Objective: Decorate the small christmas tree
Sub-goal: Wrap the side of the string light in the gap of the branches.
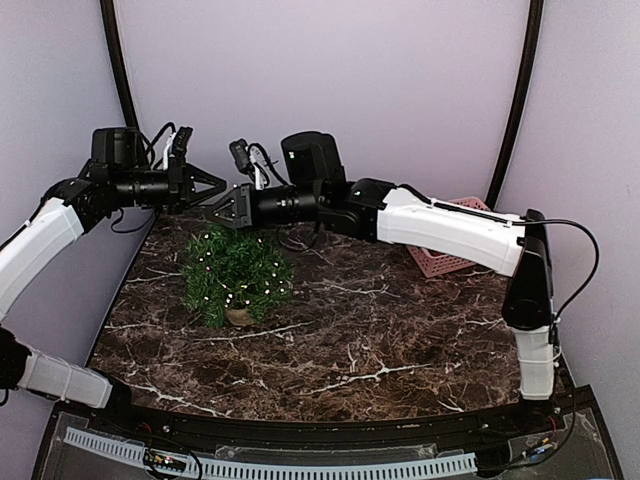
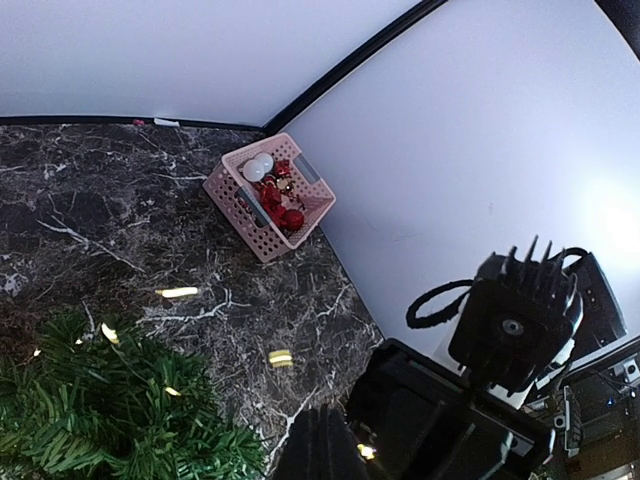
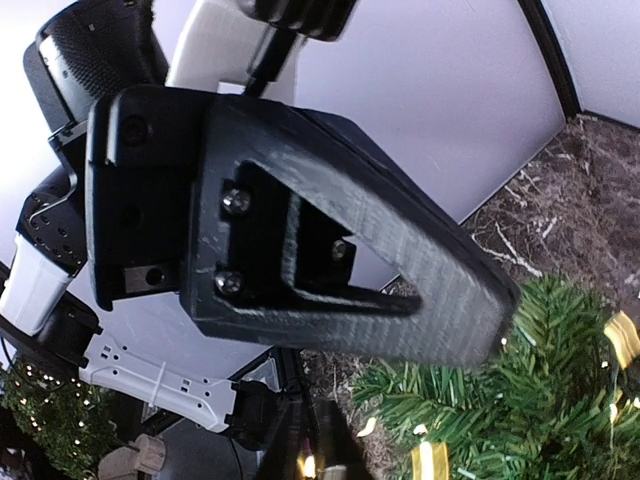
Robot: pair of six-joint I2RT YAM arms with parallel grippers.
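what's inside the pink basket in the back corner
The pink basket holds a heap of red ornaments and two white balls at one end. Whatever lies beneath that heap is covered, so the basket's floor cannot be seen.

One small christmas tree (image 1: pixel 235 272), one pink basket (image 1: pixel 445 262) and two robot arms, a left arm (image 1: pixel 40 240) and a right arm (image 1: pixel 450 225), are sharing one dark marble table (image 1: pixel 350 350).
The basket is holding two white balls (image 2: pixel 252 171) and a cluster of red ornaments (image 2: pixel 280 205), too bunched to count.
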